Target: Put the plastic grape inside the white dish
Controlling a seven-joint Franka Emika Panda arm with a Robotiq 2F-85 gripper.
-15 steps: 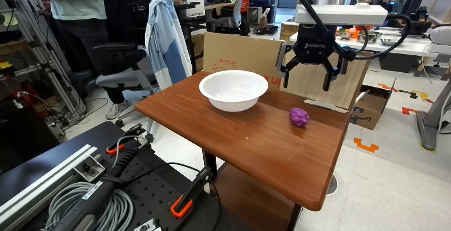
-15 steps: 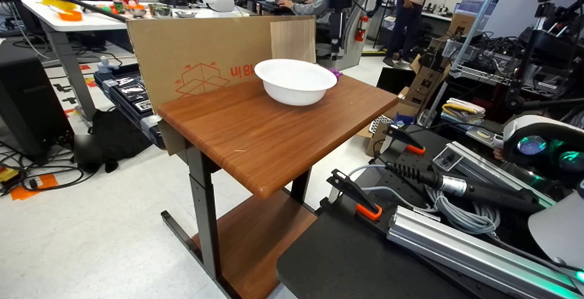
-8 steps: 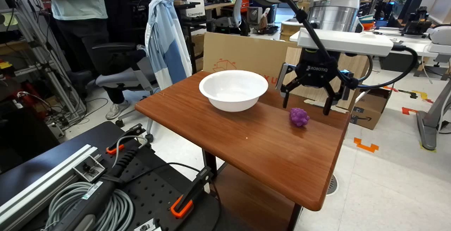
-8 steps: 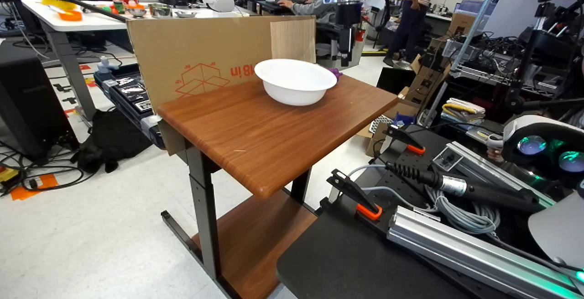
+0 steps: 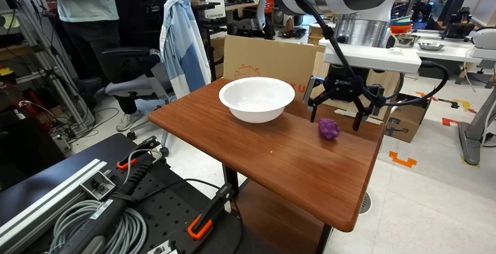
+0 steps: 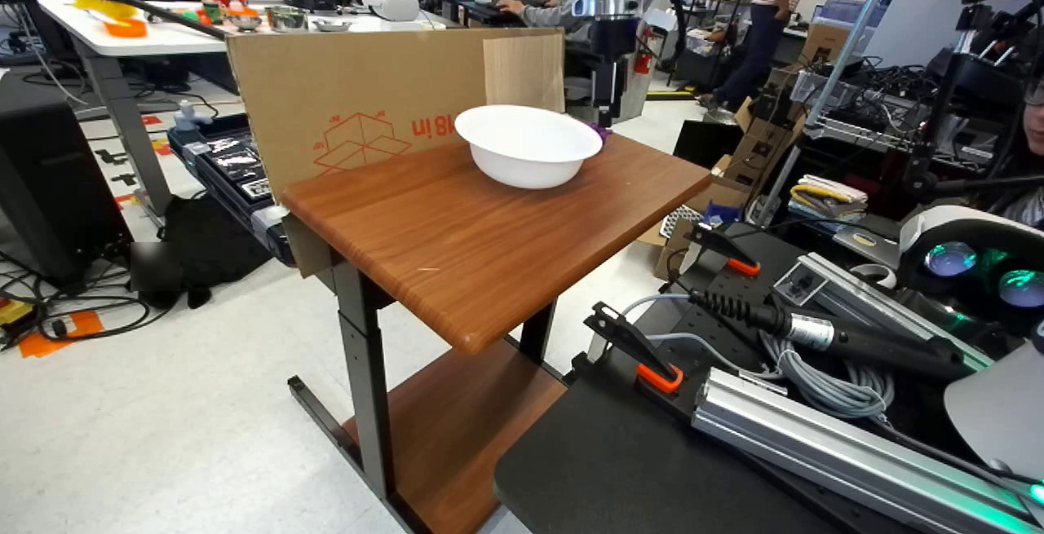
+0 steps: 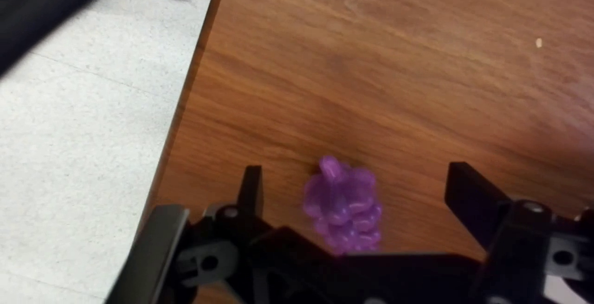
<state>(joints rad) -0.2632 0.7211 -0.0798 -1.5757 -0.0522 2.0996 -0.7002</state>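
Empty gripper [image 5: 334,125] spread wide, grape [image 7: 343,202] between fingertips [image 7: 469,197] in wrist view, probably mostly behind dish [image 6: 526,173] in an exterior view

On the table [image 5: 279,168], in an exterior view, the bowl [image 5: 257,114] stands left of the grape cluster [image 5: 329,128] and apart from it, with the cardboard panel [image 5: 267,58] behind both and the gripper [image 5: 334,122] above the cluster, which appears between the two fingers [image 7: 475,202] in the wrist view.
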